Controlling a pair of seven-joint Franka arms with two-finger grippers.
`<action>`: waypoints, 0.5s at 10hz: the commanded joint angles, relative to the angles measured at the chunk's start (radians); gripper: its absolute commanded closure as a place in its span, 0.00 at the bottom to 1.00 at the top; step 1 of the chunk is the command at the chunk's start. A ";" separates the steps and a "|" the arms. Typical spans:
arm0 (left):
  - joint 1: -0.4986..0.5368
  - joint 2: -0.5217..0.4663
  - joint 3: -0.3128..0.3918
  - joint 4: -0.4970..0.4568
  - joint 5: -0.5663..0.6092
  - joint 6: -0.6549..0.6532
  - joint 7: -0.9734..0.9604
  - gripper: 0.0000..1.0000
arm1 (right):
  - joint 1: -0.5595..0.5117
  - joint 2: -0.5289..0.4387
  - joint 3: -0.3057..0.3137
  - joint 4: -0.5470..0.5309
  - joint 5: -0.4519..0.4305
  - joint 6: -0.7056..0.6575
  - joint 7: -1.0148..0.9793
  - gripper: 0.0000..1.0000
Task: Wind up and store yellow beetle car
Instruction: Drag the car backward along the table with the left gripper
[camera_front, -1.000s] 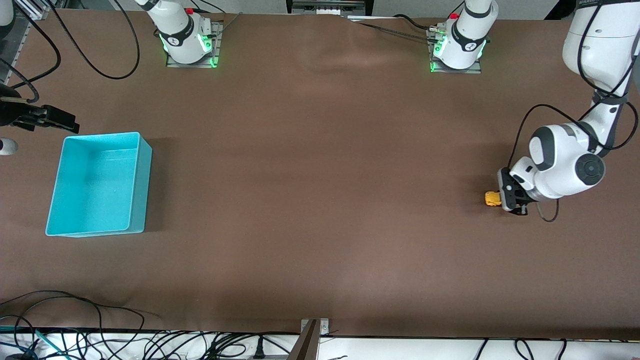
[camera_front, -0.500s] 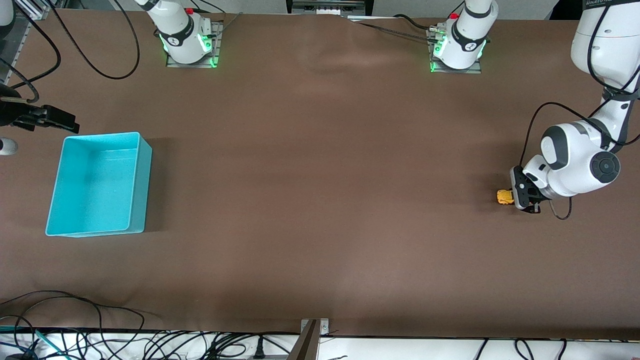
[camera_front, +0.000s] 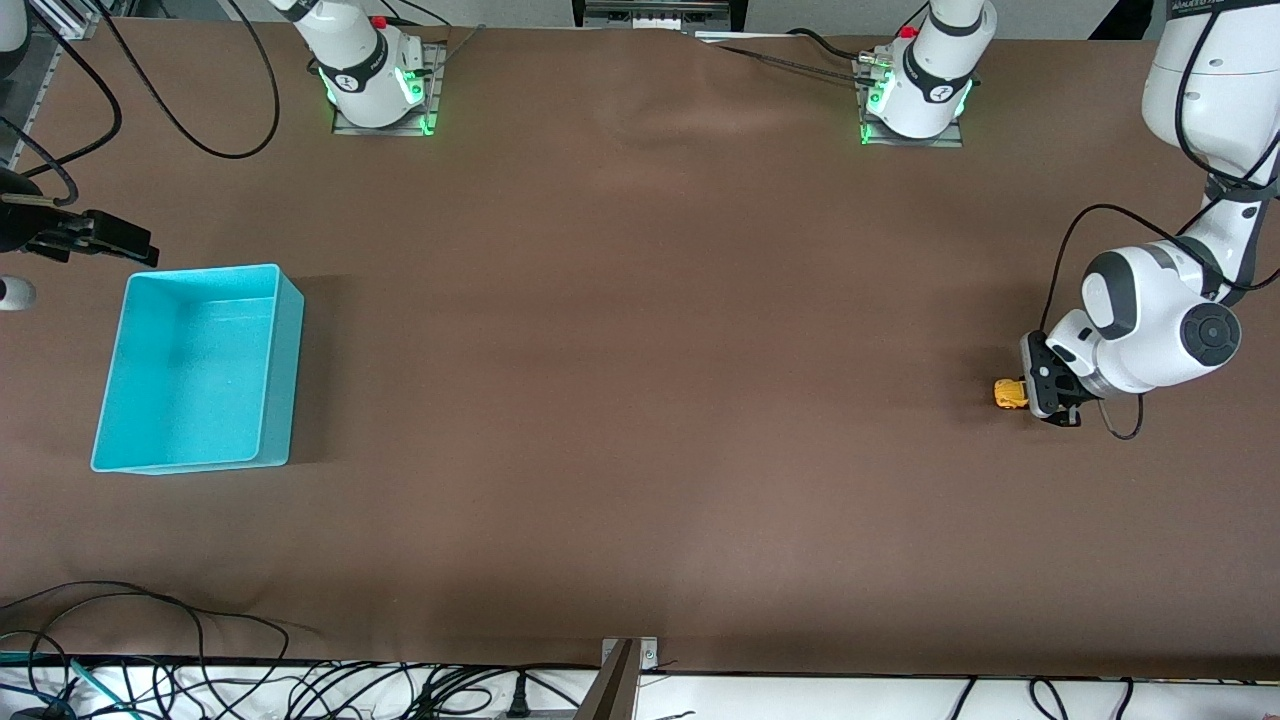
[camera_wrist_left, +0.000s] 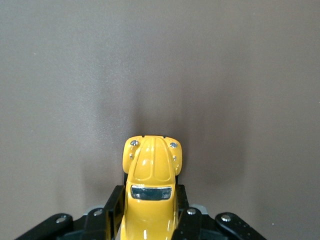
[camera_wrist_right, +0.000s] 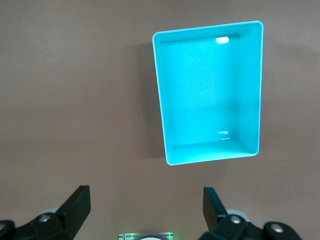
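Right hand (camera_wrist_right: 145, 210) up over the tabletop (camera_front: 640, 400) beside the turquoise bin (camera_front: 282, 370), fingers spread wide, waiting. Toward the left arm's end, left hand (camera_front: 1030, 393) low, clamped on the yellow beetle car (camera_front: 1009, 393), hood poking out past the fingers (camera_wrist_left: 112, 210).

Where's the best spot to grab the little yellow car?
Grip the yellow car across its two long sides, behind the rounded hood, coming down from above. The left gripper does just that; the body looks narrow there.
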 joint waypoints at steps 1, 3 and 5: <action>0.012 0.051 0.009 -0.011 0.039 0.002 0.030 0.95 | -0.002 0.004 0.000 0.012 0.002 -0.001 0.002 0.00; 0.012 0.044 0.007 -0.011 0.029 0.002 0.029 0.01 | -0.001 0.004 0.002 0.012 0.004 -0.004 0.000 0.00; 0.003 -0.007 -0.007 0.006 0.039 -0.012 0.039 0.00 | 0.001 0.004 0.003 0.012 0.002 -0.004 -0.002 0.00</action>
